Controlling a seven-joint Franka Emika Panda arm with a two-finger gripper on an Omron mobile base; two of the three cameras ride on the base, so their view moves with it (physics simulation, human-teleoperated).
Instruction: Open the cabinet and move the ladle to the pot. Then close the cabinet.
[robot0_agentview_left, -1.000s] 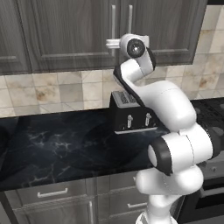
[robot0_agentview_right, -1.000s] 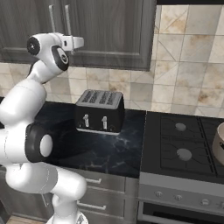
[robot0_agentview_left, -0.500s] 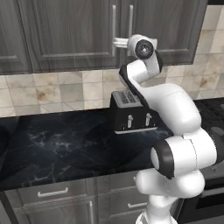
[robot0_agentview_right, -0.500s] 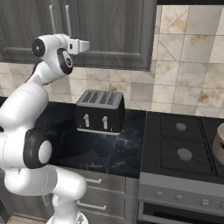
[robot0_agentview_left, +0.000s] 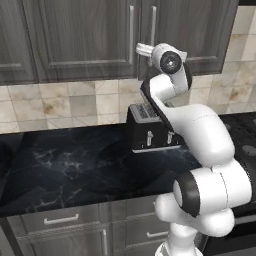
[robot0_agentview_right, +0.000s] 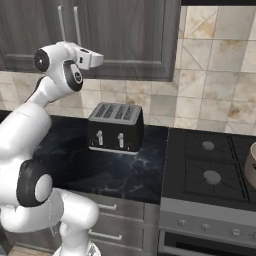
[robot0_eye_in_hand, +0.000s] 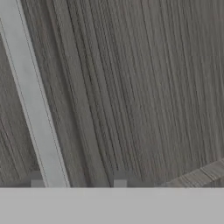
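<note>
The cabinet (robot0_agentview_left: 85, 35) (robot0_agentview_right: 130, 35) hangs above the counter with the right door only slightly ajar, so the ladle is hidden. My gripper (robot0_agentview_left: 139, 48) (robot0_agentview_right: 100, 59) is raised to the doors' lower part, next to the two silver bar handles (robot0_agentview_left: 153, 22). In the hand view my gripper (robot0_eye_in_hand: 78, 181) is open and faces the door's wood grain (robot0_eye_in_hand: 144, 87) at close range. One silver handle (robot0_eye_in_hand: 30, 96) runs down between my fingertips, close to the left one (robot0_eye_in_hand: 37, 180). The tan pot (robot0_agentview_right: 251, 162) peeks in at the right edge, on the stove.
A dark four-slot toaster (robot0_agentview_left: 152, 127) (robot0_agentview_right: 116, 127) stands on the black marble counter (robot0_agentview_left: 75, 170) under my arm. A black stove (robot0_agentview_right: 210, 165) adjoins the counter on the right. Drawer units with horizontal handles (robot0_agentview_left: 61, 219) run below.
My hand has shifted a little to the right along the cabinet front, closer to the handles. The right door has begun to open.
</note>
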